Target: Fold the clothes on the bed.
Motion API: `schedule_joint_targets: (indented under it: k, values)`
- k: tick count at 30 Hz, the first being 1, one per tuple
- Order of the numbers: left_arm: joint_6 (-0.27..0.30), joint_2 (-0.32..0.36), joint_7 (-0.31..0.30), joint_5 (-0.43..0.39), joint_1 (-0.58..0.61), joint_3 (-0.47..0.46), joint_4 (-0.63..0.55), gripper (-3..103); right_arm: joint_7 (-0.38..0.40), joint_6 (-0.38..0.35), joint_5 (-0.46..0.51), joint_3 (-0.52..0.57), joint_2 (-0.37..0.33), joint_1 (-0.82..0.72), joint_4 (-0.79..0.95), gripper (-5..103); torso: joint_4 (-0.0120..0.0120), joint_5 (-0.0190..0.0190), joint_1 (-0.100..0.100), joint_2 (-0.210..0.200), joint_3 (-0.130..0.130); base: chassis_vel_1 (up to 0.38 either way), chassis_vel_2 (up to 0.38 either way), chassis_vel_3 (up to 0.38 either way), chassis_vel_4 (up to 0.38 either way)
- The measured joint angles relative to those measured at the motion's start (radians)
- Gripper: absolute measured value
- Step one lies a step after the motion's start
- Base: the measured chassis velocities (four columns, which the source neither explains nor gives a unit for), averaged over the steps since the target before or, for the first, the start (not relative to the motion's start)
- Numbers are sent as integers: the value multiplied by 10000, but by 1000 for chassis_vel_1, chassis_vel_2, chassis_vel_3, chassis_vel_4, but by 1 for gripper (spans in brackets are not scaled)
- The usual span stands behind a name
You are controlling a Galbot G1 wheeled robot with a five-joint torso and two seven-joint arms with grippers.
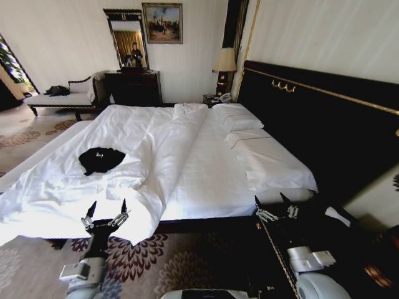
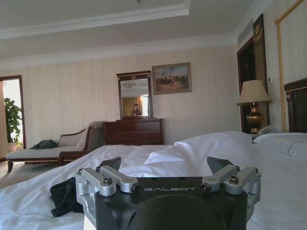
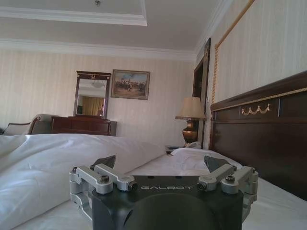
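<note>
A small black heap, the clothes (image 1: 100, 159), lies bunched on the white duvet at the left half of the bed (image 1: 206, 168). From the left wrist the clothes (image 2: 65, 196) show beyond my fingers, off to one side. My left gripper (image 1: 108, 208) stands open at the bed's near edge, a little short of the clothes, holding nothing; its two dark fingertips (image 2: 111, 164) are spread wide. My right gripper (image 1: 273, 200) is open too, at the bed's near right corner beside the dark headboard (image 1: 324, 118).
White pillows (image 1: 240, 121) lie along the headboard. A bedside lamp (image 1: 225, 68) and phone stand at the far end. A dark dresser (image 1: 133, 87) with mirror and a pale chaise (image 1: 62, 96) line the far wall. Patterned carpet (image 1: 143, 255) lies under me.
</note>
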Motion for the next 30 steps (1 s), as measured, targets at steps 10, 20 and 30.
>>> schedule_joint_targets:
  k: [10, 20, 30]
  values:
    - [0, -7, -7, 12, -33, 9, 68, 100, -38, 17, -14, -29, 20, 26, -28, 100, -1, -1, 1, -1, 1, -153, 184, 160, -182]
    - [-11, -7, -21, 14, -79, 18, 137, 100, -233, 149, -4, -49, 28, 54, -57, 100, 0, -2, 6, -2, 2, -60, 198, 53, -207]
    - [-37, -8, -30, 19, -97, 33, 156, 100, -327, 182, 6, -46, 54, 38, -46, 100, 0, 3, -5, 1, -2, 49, 32, -42, -36]
